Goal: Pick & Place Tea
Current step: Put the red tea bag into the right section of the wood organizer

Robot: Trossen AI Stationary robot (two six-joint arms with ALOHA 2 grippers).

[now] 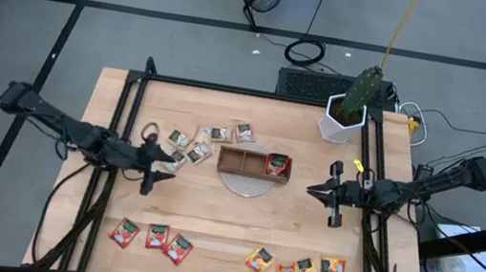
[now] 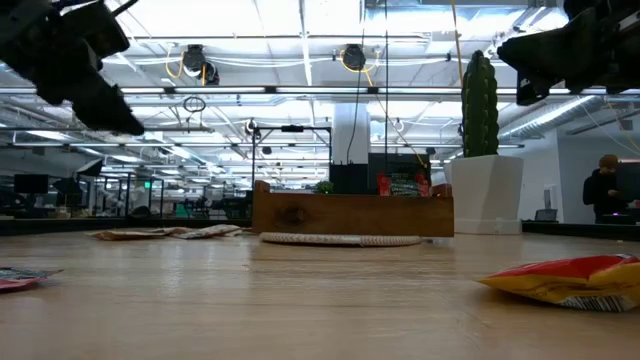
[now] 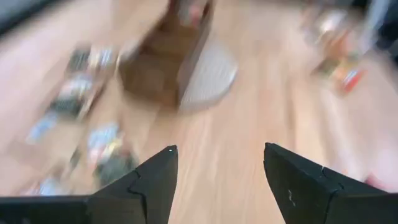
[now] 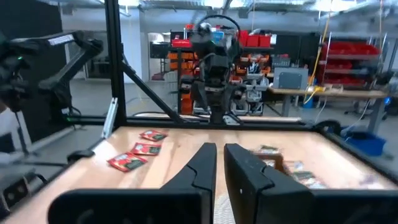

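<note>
Premises are an open-plan robotics lab or workshop. Evidence: a wooden worktop (image 1: 241, 213) on a taped grey floor with trailing cables (image 1: 309, 51), exposed ceiling ducts and strip lights (image 2: 300, 60), red storage bins (image 4: 351, 65) on racking, and workbenches (image 4: 323, 93) behind.

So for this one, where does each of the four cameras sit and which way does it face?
High view: overhead, straight down on the table; both arms, left end effector, right end effector.
Low view: table height, level across to the wooden tray; arms above.
Left wrist view: on the left arm, down at the tray; its open fingers show.
Right wrist view: on the right arm, level across the table; its nearly closed fingers show.
Shared: high and right wrist views show the red sachets.
</note>
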